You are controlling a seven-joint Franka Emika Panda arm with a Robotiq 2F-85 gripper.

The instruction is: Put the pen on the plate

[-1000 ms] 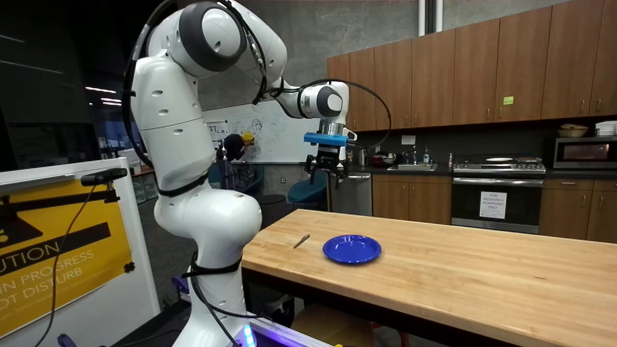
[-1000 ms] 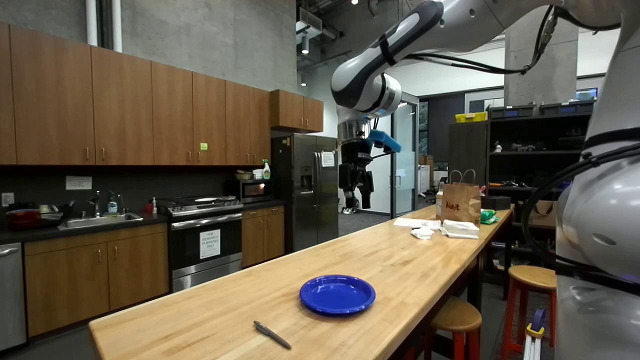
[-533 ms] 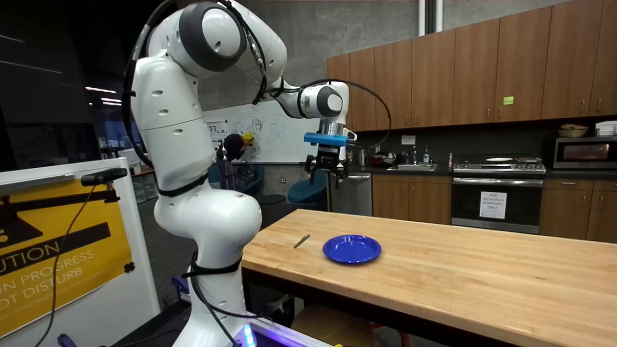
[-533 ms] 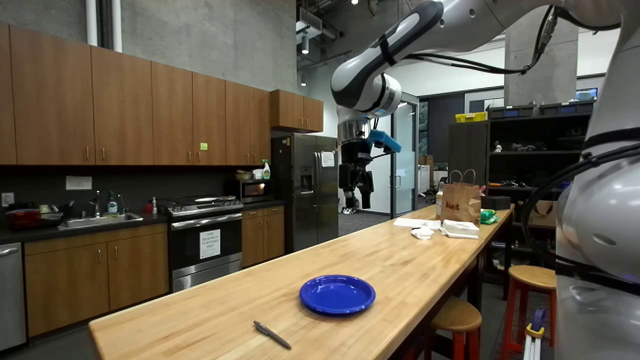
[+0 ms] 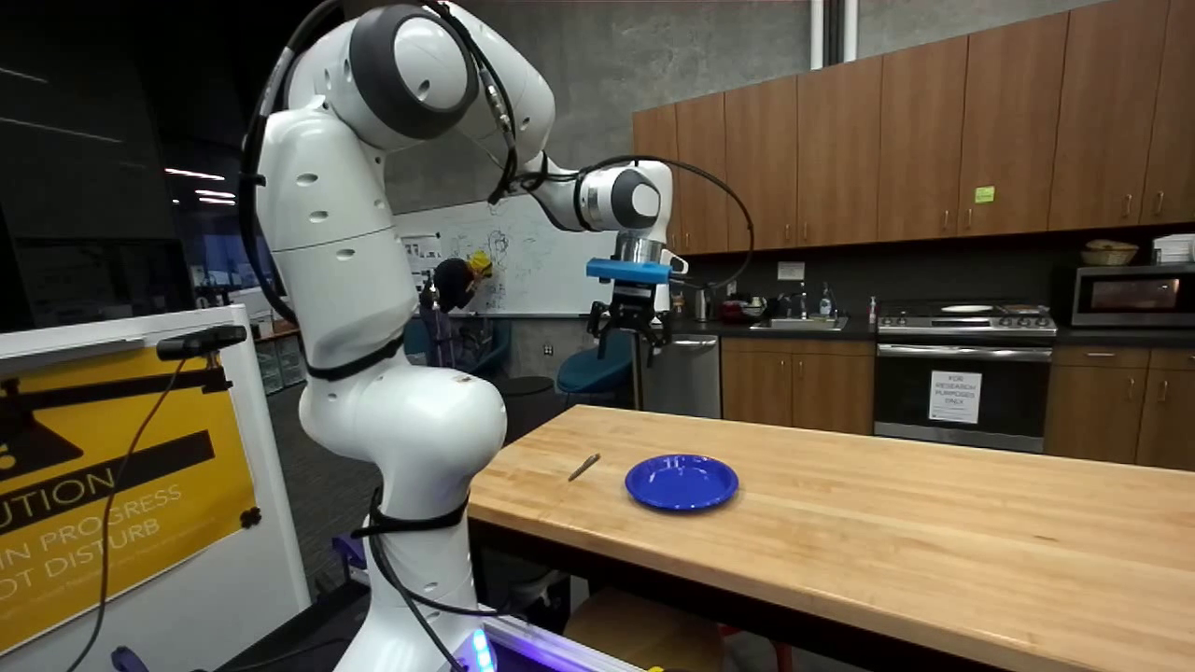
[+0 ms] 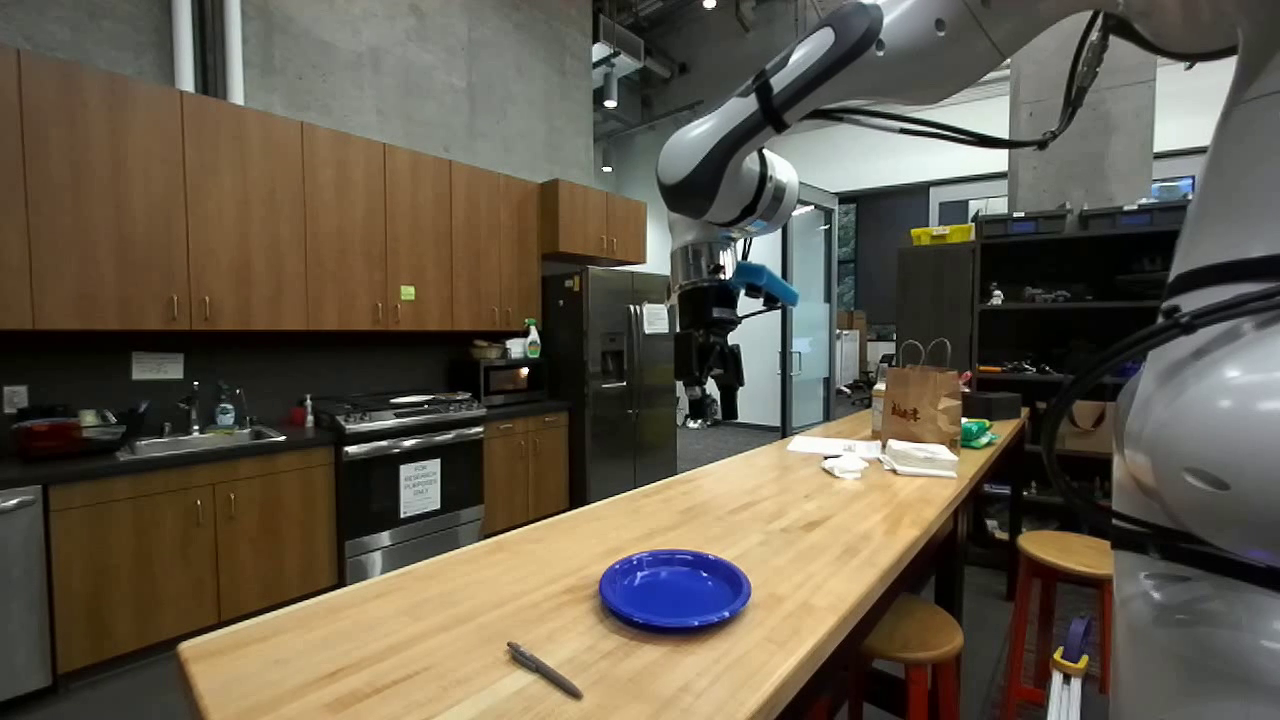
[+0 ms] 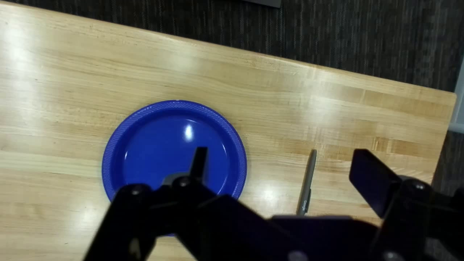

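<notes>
The dark grey pen lies flat on the wooden table, beside the plate and apart from it, in both exterior views (image 5: 584,467) (image 6: 543,670). The round glossy blue plate holds nothing in both exterior views (image 5: 681,483) (image 6: 675,590). My gripper is open and empty, high above the table, in both exterior views (image 5: 627,351) (image 6: 712,398). In the wrist view its fingers (image 7: 282,166) are wide apart. There the pen (image 7: 307,183) shows between them, far below, its lower end reaching the gripper body's edge. The left finger covers part of the plate (image 7: 156,145).
The wooden table (image 5: 887,523) has its end edge just past the pen. A paper bag (image 6: 922,405), white napkins (image 6: 920,457) and a green packet (image 6: 977,433) stand at the table's far end. Stools (image 6: 912,630) are beside the table.
My gripper has shifted very slightly left and down in both exterior views over the last half second. The pen and the plate have not moved.
</notes>
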